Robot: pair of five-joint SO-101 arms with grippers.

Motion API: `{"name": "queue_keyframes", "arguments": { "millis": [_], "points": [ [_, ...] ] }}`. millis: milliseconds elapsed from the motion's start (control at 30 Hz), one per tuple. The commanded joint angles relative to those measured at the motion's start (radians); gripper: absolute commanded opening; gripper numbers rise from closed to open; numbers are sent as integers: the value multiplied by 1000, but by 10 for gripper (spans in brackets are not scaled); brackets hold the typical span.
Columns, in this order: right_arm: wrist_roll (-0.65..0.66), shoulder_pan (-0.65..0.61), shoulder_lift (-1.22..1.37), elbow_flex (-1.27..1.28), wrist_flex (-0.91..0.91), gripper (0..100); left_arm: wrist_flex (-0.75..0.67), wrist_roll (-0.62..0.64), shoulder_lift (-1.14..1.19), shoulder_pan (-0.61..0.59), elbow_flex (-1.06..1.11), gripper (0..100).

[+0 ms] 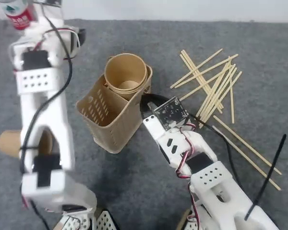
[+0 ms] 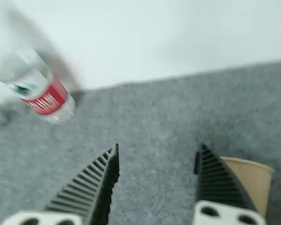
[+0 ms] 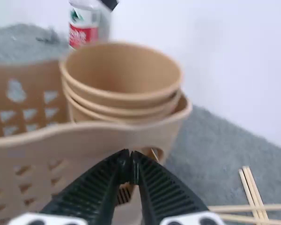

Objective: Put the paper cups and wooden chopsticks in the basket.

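Grey worktop (image 1: 259,57), job part done: stacked paper cups (image 1: 126,72) sit in the basket (image 1: 110,122) at centre, one cup (image 1: 9,143) lies at nine o'clock by the part-open, empty left hand (image 2: 159,150), chopsticks (image 1: 216,88) still scattered at two o'clock, right hand (image 3: 129,157) closed, seemingly empty, at the basket's rim.

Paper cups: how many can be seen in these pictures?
4: three nested in a stack standing in the basket, and one cup lying on the carpet beside the left arm. The stack may hide more.
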Motion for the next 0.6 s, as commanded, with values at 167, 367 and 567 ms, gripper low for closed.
{"name": "queue_keyframes", "arguments": {
  "millis": [167, 367, 567],
  "points": [
    [15, 68, -2, -5, -22, 7, -11, -8, 382, -25, -298, 217],
    [15, 68, -1, -5, -22, 7, 133, -66, 606, 28, -618, 252],
    [17, 70, -1, -3, -21, 7, 354, -66, 781, 117, -974, 295]
  ]
}}
